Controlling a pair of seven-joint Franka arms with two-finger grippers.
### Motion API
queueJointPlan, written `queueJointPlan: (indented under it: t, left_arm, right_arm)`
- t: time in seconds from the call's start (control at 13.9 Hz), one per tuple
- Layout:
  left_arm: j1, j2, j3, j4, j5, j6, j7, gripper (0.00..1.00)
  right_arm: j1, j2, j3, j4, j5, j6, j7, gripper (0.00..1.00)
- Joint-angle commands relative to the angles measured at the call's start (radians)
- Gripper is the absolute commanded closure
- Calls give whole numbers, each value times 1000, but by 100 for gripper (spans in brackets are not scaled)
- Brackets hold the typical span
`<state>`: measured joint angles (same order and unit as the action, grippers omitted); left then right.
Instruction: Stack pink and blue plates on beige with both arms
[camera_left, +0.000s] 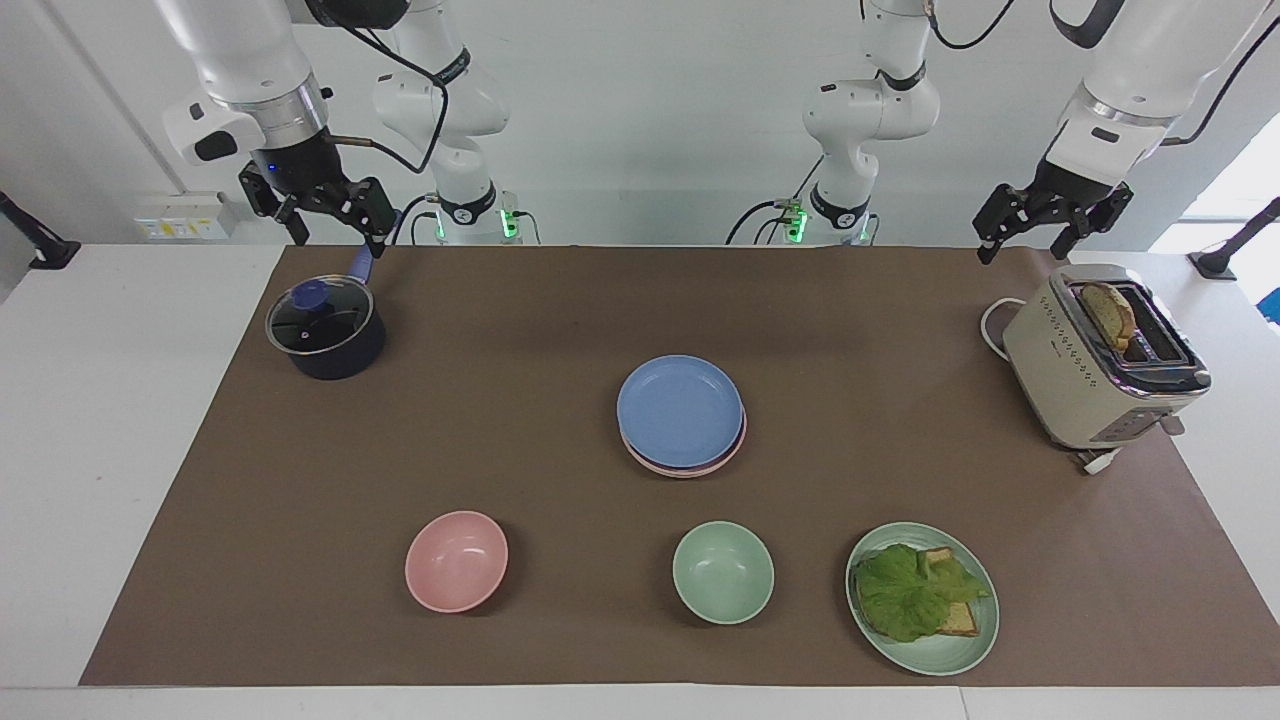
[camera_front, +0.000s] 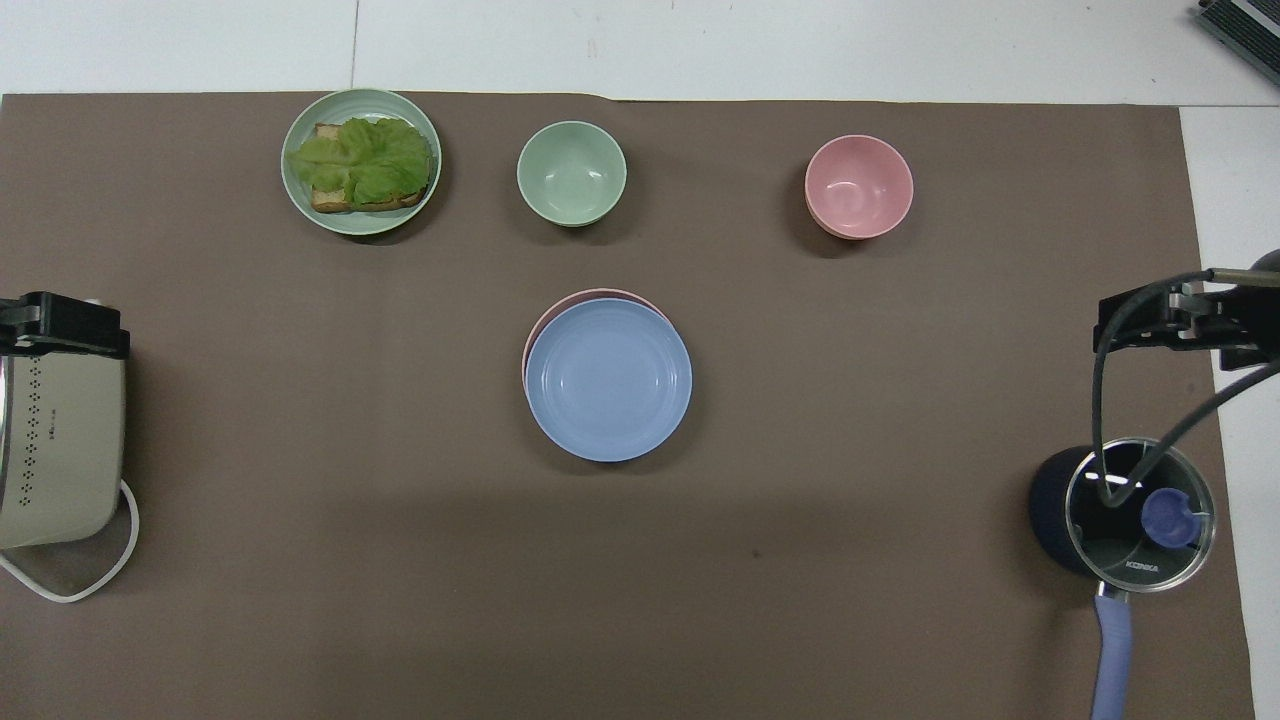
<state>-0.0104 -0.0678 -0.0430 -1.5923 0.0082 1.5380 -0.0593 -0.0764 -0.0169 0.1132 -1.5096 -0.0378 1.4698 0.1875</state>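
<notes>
- Firstly, at the right arm's end of the desk (camera_left: 100, 450), the right claw (camera_left: 335, 228) hangs in the air above the edge of the brown mat (camera_left: 500, 400) by the saucepan. Its fingers are apart and hold nothing.
- Below it, a dark saucepan (camera_left: 325, 330) with a glass lid and a blue knob stands on the mat, its blue handle pointing toward the robots.
- A pink bowl (camera_left: 456, 560) sits farther from the robots than the saucepan.
- At mid-mat, the blue plate (camera_left: 680, 410) lies on top of the pink plate (camera_left: 737, 447), of which only a rim shows. What lies beneath the pink one cannot be made out.
- A green bowl (camera_left: 722, 572) stands beside the pink bowl, farther from the robots than the stack.
- A pale green plate (camera_left: 975, 645) beside it carries lettuce (camera_left: 912, 592) over bread.
- At the left arm's end, a cream toaster (camera_left: 1075, 385) holds a bread slice (camera_left: 1108, 312) in its slot.
- The left claw (camera_left: 1040, 235) waits in the air over the toaster's end of the mat, fingers apart and empty.
</notes>
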Motion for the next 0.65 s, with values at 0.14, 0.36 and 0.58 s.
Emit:
queueJointPlan:
  t: [0.14, 0.36, 0.58]
  left_arm:
    - [12, -3, -8, 12, -1, -19, 4, 0]
    - [12, -3, -8, 12, -1, -19, 4, 0]
    - [12, -3, -8, 12, -1, -19, 4, 0]
  right_arm:
    - [-14, -11, -7, -3, 26, -10, -52, 0]
    - [-14, -12, -7, -8, 26, -9, -54, 0]
    - [-14, -12, -6, -8, 26, -9, -54, 0]
